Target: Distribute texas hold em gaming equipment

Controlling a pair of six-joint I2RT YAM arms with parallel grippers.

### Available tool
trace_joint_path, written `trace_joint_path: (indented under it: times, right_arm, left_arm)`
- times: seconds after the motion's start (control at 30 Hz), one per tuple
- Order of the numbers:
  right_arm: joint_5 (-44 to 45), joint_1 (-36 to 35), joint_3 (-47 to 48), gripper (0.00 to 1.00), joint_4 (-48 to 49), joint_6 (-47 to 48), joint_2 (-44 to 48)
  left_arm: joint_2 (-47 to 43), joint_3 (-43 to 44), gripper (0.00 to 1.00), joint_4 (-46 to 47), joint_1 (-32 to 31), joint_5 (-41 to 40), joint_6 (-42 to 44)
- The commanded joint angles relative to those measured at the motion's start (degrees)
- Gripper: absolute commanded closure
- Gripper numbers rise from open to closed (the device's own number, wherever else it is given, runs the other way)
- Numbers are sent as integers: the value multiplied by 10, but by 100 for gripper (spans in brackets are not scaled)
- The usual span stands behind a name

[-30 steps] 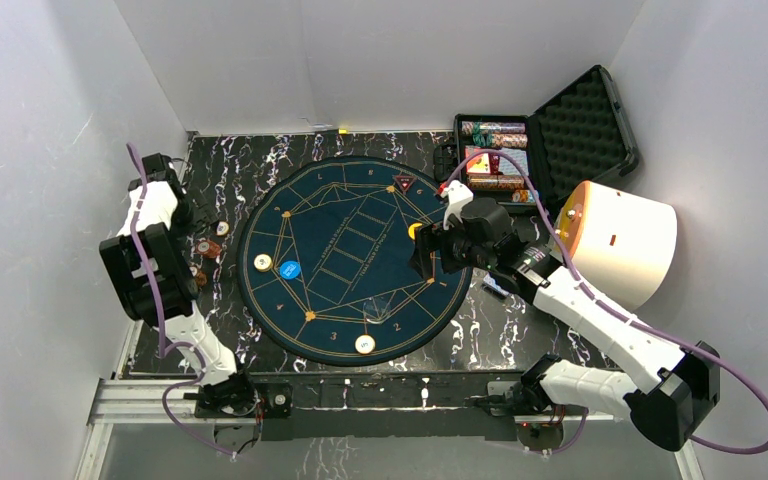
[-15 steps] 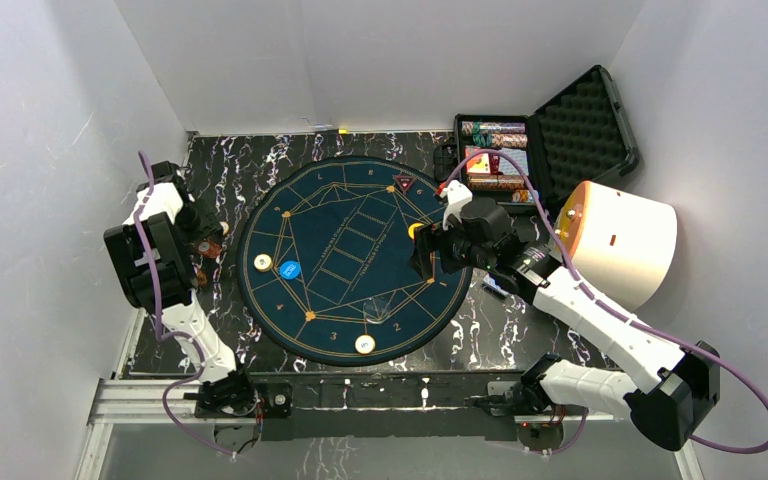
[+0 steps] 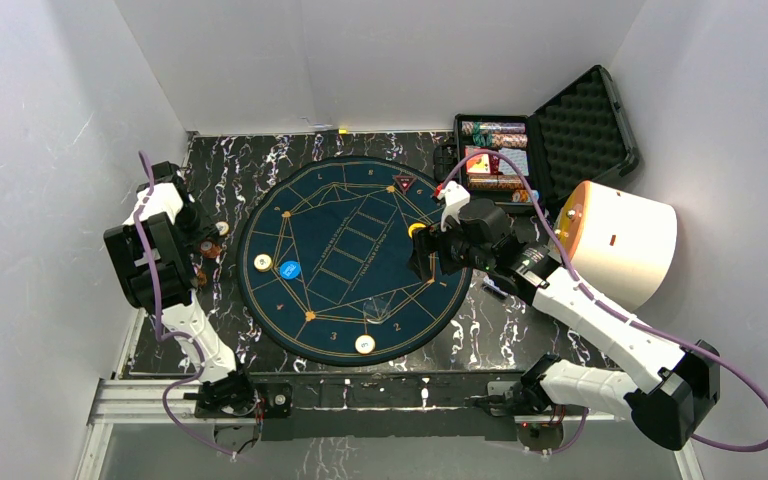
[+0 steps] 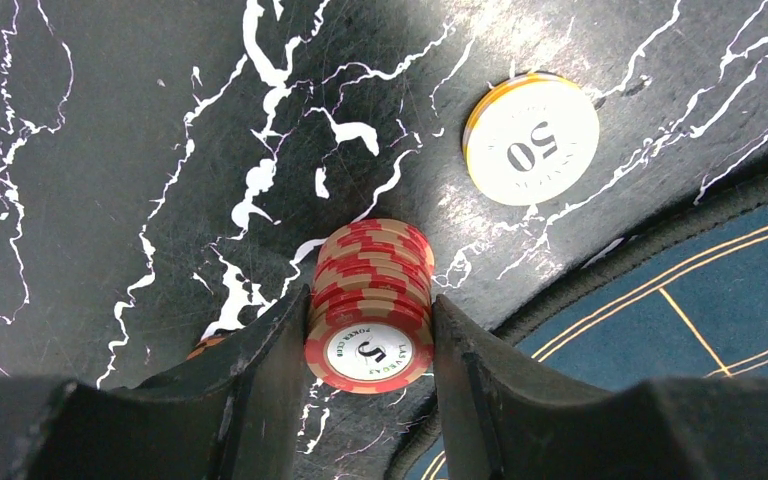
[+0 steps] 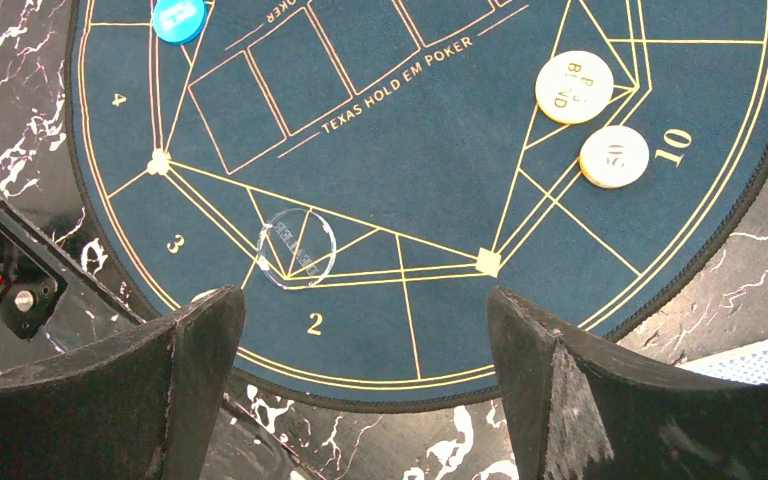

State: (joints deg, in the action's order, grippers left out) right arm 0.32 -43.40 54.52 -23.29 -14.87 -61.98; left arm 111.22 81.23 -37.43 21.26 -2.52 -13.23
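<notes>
The left hand (image 4: 370, 325) is closing in: its fingers (image 4: 270, 350), wider apart a second ago, are now pressing both sides of the red chip stack (image 4: 372, 262) on the tabletop (image 4: 110, 150).

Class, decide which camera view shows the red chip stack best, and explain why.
Left wrist: the red chip stack fills the centre of the picture between the jaws, and the 5 on its top chip is legible. Top external shows it only as a small brownish speck. Right wrist does not show it at all.
</notes>
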Motion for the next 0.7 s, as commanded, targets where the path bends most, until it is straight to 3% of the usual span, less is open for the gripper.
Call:
trace_joint_path:
  times: [0.0, 0.07, 0.27, 0.67]
  right_arm:
    - [9, -3, 8, 2, 32, 6, 6]
    - [9, -4, 8, 2, 33, 6, 7]
    - [7, -4, 8, 2, 35, 5, 7]
    - [-1, -9, 3, 2, 33, 3, 19]
  left_arm:
    - [-43, 14, 73, -25, 1, -7, 8]
    - [-55, 24, 79, -37, -1, -10, 10]
    - [-106, 32, 82, -83, -53, -23, 4]
    - [-239, -154, 83, -97, -228, -22, -110]
